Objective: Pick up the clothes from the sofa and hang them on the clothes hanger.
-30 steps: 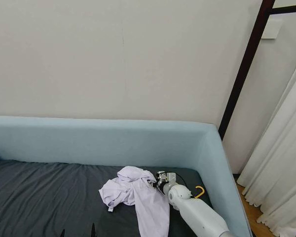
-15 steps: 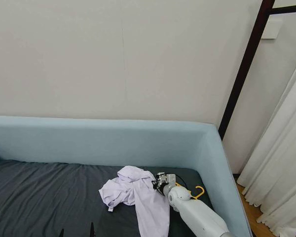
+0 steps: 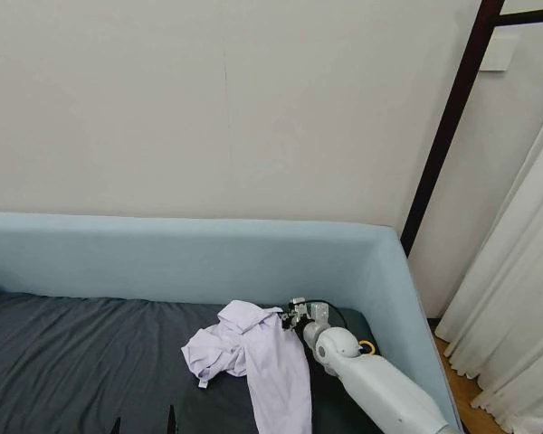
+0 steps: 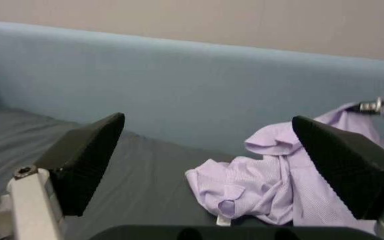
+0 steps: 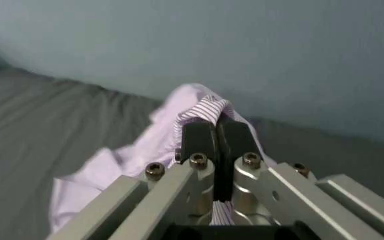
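A lilac striped shirt (image 3: 253, 357) lies crumpled on the dark sofa seat (image 3: 81, 353), near the blue backrest. My right gripper (image 3: 290, 317) is shut on a fold of the shirt (image 5: 205, 107) and holds that fold raised a little above the seat. In the right wrist view the black pads (image 5: 215, 142) press together with striped cloth pinched over them. An orange hanger hook (image 3: 368, 346) lies on the seat behind the right arm. My left gripper (image 4: 212, 165) hovers open low over the seat, facing the shirt (image 4: 279, 180) from a distance.
The light blue sofa backrest (image 3: 190, 258) runs behind the shirt and the armrest (image 3: 394, 298) closes the right end. A dark vertical pole (image 3: 448, 122) stands by the wall, with white curtains (image 3: 516, 307) at the far right.
My right gripper has risen and shut on the shirt's fold, holding it up. The orange hanger hook is now mostly hidden behind the arm.
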You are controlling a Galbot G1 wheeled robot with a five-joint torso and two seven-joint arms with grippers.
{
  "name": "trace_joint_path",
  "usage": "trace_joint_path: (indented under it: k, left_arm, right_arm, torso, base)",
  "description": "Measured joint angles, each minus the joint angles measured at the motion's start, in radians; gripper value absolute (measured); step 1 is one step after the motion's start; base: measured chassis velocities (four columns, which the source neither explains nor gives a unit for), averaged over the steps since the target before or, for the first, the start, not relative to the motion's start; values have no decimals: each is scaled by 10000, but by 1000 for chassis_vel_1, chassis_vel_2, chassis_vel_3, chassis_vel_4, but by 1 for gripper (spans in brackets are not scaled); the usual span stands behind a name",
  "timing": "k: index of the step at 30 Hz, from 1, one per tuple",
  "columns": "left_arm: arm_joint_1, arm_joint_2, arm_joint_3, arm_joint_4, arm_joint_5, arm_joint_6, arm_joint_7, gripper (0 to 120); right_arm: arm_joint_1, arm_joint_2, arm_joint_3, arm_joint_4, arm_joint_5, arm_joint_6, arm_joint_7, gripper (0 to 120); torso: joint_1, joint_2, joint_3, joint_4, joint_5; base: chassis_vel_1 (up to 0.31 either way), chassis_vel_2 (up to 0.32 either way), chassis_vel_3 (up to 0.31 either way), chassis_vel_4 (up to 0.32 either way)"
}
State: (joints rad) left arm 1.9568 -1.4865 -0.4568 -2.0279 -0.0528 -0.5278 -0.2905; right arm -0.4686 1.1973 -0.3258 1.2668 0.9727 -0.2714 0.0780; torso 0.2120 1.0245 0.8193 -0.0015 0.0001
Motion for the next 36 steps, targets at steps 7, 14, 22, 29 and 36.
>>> trace_joint_path:
  k: [7,14,22,29,36]
  left_arm:
    - [-57,10,45,-5,-3,6,0,99]
    - [-131,41,62,-60,-68,6,-2,99]
    - [-290,16,44,-93,-228,6,-29,99]
    - [-393,-86,-20,-91,-365,-3,-66,99]
    - [-411,-208,-162,-51,-491,-57,-100,99]
  right_arm:
    - [583,-540,145,2119,965,-406,641,0]
    - [2426,-865,-116,3717,2420,-799,1424,0]
    - [4550,-478,-764,3886,3916,-951,2030,0]
    - [6017,217,-1209,2790,4332,-934,2056,0]
    - [7314,1964,-1446,1376,4487,-832,2015,0]
  torso:
    - [0,0,0,-1,0]
    - [0,0,-1,0,-3]
    - [0,1,-1,0,-4]
    - [0,1,0,-2,-4]
    - [1,0,0,4,-6]
  base:
    - [0,0,0,0]
    - [0,0,0,0]
    - [0,0,0,0]
    - [0,0,0,0]
    - [0,0,0,0]
